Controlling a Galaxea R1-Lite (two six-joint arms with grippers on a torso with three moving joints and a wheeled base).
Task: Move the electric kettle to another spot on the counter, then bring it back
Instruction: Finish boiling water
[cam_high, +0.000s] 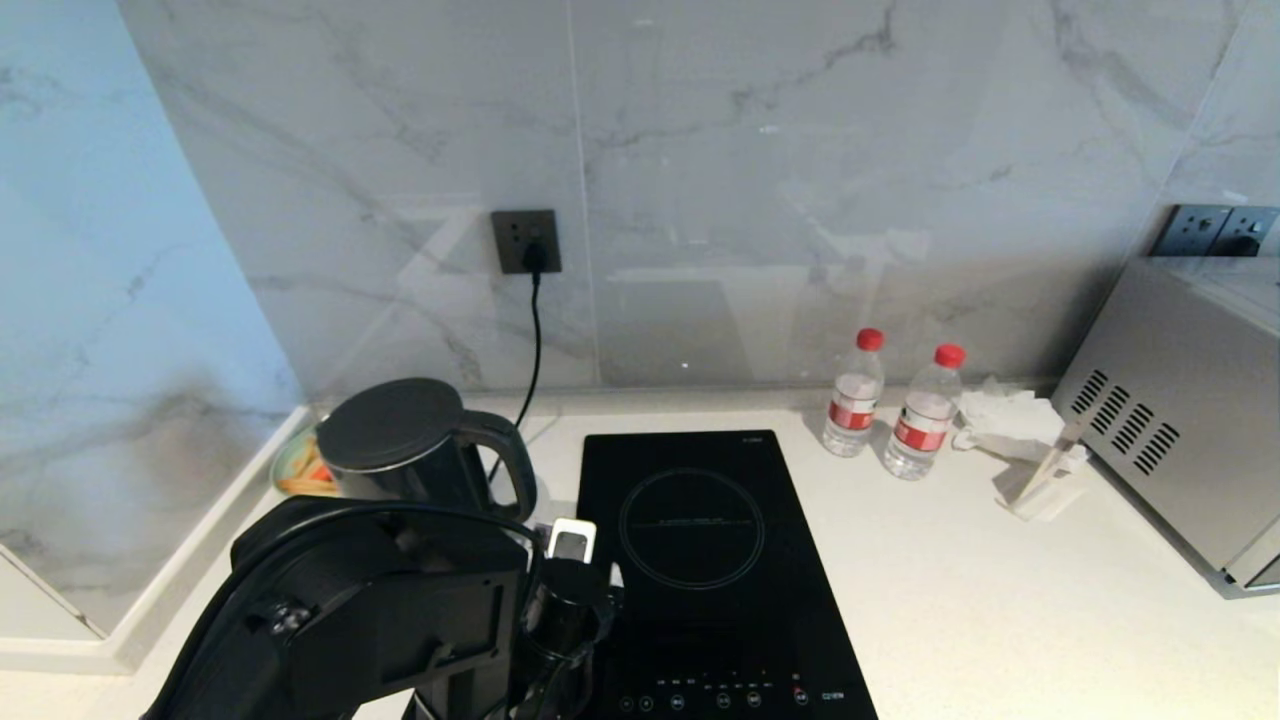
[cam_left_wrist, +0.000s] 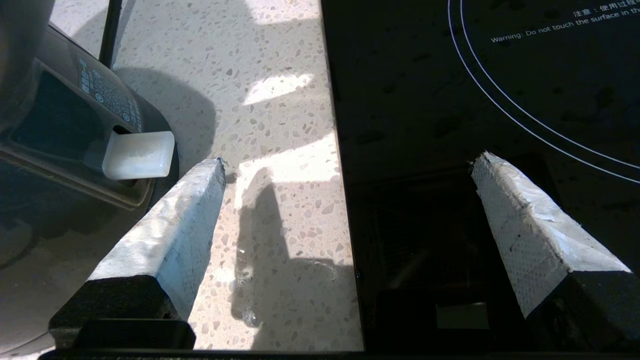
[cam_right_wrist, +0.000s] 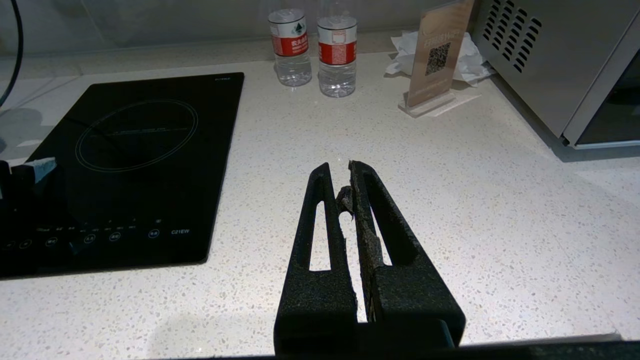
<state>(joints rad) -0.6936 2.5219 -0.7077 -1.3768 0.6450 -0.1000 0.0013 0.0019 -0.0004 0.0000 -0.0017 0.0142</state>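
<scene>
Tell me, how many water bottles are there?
2. One bottle and a second bottle stand side by side on the counter by the back wall, between the cooktop and the microwave. None seem hidden.

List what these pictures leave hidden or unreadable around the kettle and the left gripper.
- Electric kettle: its lower body and footing, head view, hidden by the left arm.
- Left gripper: open in the left wrist view; the head view cannot show how near the kettle handle it is.
- Dish behind the kettle: contents mostly hidden, head view.
- Induction hob: control labels too small, head view.
</scene>
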